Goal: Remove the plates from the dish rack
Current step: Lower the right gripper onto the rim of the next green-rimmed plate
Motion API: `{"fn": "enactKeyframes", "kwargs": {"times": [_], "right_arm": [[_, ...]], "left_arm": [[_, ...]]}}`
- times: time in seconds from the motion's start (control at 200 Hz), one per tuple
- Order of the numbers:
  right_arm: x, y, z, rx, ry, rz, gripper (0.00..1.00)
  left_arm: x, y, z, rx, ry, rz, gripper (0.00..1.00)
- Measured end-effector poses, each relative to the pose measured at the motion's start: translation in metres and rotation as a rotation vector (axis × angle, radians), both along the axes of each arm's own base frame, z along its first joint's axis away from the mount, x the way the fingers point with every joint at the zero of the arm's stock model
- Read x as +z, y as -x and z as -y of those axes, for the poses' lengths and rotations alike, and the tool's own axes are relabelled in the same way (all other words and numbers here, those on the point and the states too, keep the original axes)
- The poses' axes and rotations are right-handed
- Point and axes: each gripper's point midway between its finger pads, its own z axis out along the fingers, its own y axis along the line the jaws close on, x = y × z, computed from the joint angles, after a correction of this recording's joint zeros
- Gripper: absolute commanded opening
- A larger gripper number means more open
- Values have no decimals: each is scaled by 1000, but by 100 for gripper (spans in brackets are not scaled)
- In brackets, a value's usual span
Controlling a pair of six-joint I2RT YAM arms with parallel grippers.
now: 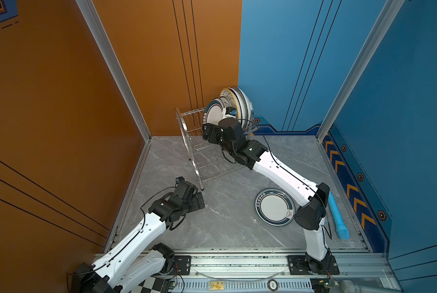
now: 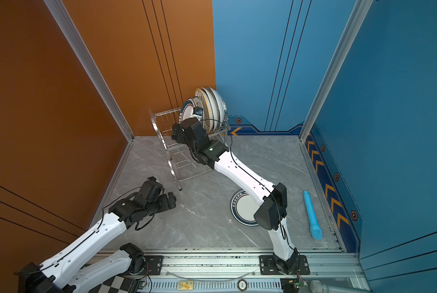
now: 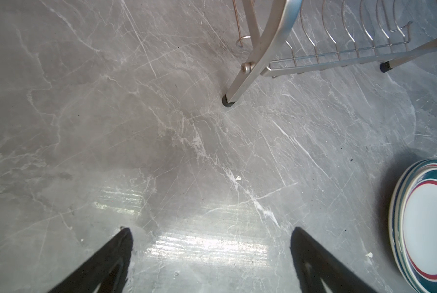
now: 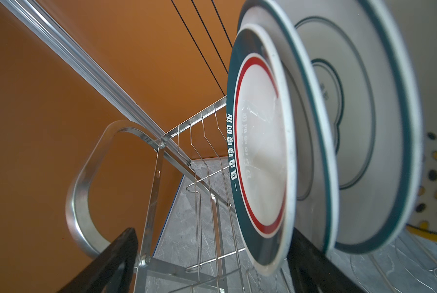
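Observation:
The dish rack [image 1: 194, 152] [image 2: 171, 154] stands at the back of the table. Several plates [image 1: 237, 106] stand on edge at the right end of its upper tier. The front plate [image 4: 260, 165] [image 1: 213, 114] has a teal rim, a red ring and white characters. My right gripper [image 4: 212, 230] is open at that plate's lower edge, one finger behind it and the other well clear in front. A stack of teal-rimmed plates [image 1: 274, 206] [image 3: 428, 228] lies flat on the table. My left gripper [image 3: 210, 229] [image 1: 198, 200] hangs open and empty near the rack's front leg [image 3: 229, 100].
A light blue tube [image 1: 338, 215] [image 2: 311, 215] lies along the right edge of the table. Orange and blue walls stand close behind the rack. A metal rail [image 1: 237, 261] runs along the front edge. The rack's lower tier [image 3: 339, 55] holds nothing visible.

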Motion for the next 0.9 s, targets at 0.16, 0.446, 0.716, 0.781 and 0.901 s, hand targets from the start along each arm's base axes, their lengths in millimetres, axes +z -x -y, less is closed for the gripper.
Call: {"fn": "enactKeyframes", "kwargs": {"times": [0.16, 0.446, 0.716, 0.781, 0.901], "right_arm": [[1, -2, -2, -1, -4, 4, 78], [2, -10, -4, -34, 38, 36, 62], [-9, -22, -2, -82, 121, 51, 43], [-11, -23, -1, -92, 134, 55, 39], [-13, -25, 1, -103, 153, 57, 31]], "left_arm": [[-3, 2, 0, -8, -1, -8, 98], [-3, 2, 2, -20, 3, -10, 98], [-2, 1, 2, -19, 8, -8, 98], [-2, 1, 2, -19, 11, -8, 98], [-2, 1, 2, -21, 15, -10, 98]]}}
